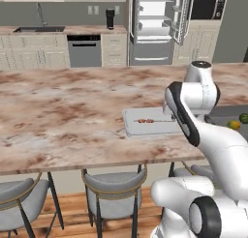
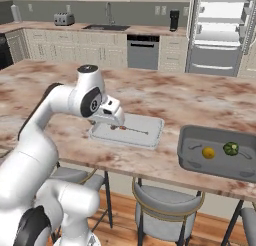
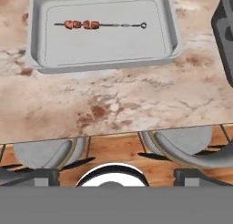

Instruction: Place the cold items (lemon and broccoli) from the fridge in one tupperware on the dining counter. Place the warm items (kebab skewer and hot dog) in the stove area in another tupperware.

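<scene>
Tool [image 2: 111,121] hangs spread wide and empty above the pale tray's [image 3: 173,34] near rim. Kebab skewer [image 3: 98,24] lies flat in the tray toward twelve o'clock. It looks light, thin and stiff; pinching the meat chunks seems safer than the slippery rod.

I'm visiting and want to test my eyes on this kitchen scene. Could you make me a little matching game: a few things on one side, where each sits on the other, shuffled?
Things:
1. kebab skewer
2. lemon
3. broccoli
4. fridge

Places or states:
A. in the dark grey tupperware, on the side away from the light grey tray
B. at the back wall, doors open
C. lying in the light grey tray
D. in the dark grey tupperware, on the side nearer the light grey tray

Pairs: 1-C, 2-D, 3-A, 4-B
</scene>
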